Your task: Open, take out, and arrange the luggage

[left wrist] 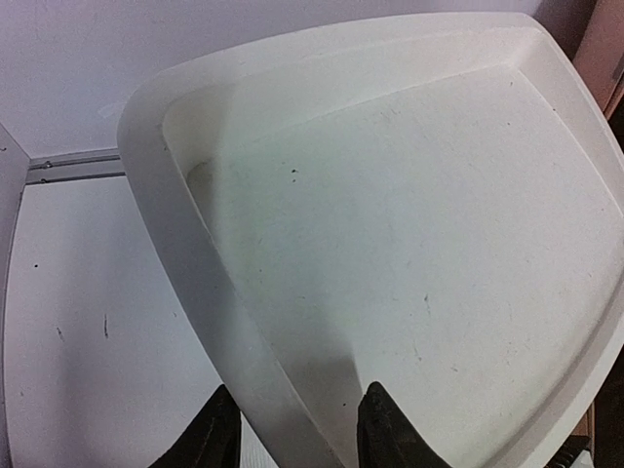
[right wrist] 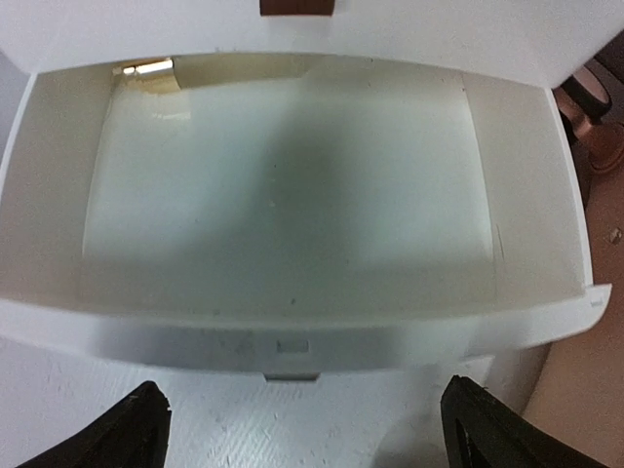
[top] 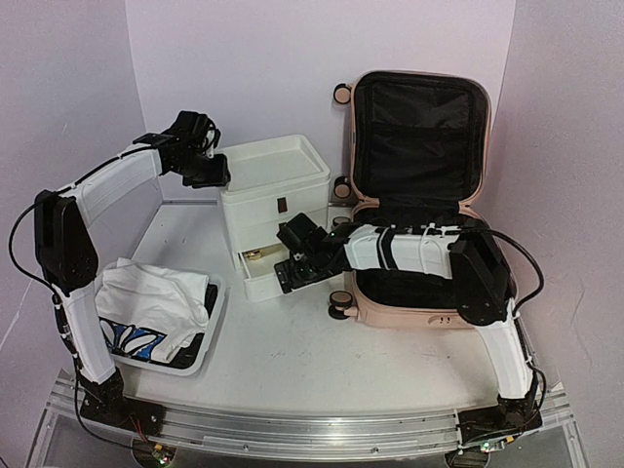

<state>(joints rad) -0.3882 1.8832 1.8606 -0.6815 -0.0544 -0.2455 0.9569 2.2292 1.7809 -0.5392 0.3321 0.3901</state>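
The luggage lies open at the far right of the table. Its lid stands upright against the back wall, black lining showing, and its pink base half lies flat in front of it. The right arm reaches leftward across that base half.

Just left of the luggage stands a white drawer unit with its bottom drawer pulled out toward the near side. A small gold object lies in the drawer's far left corner.

The right gripper hovers just before the drawer front, its jaws spread wide and holding nothing.

The left gripper is at the left corner of the top tray on the unit. Its jaws are partly closed, one finger outside the tray's rim and one inside. I cannot tell whether they press the rim.

At the near left sits a white basket holding a white cloth over some blue-patterned fabric.
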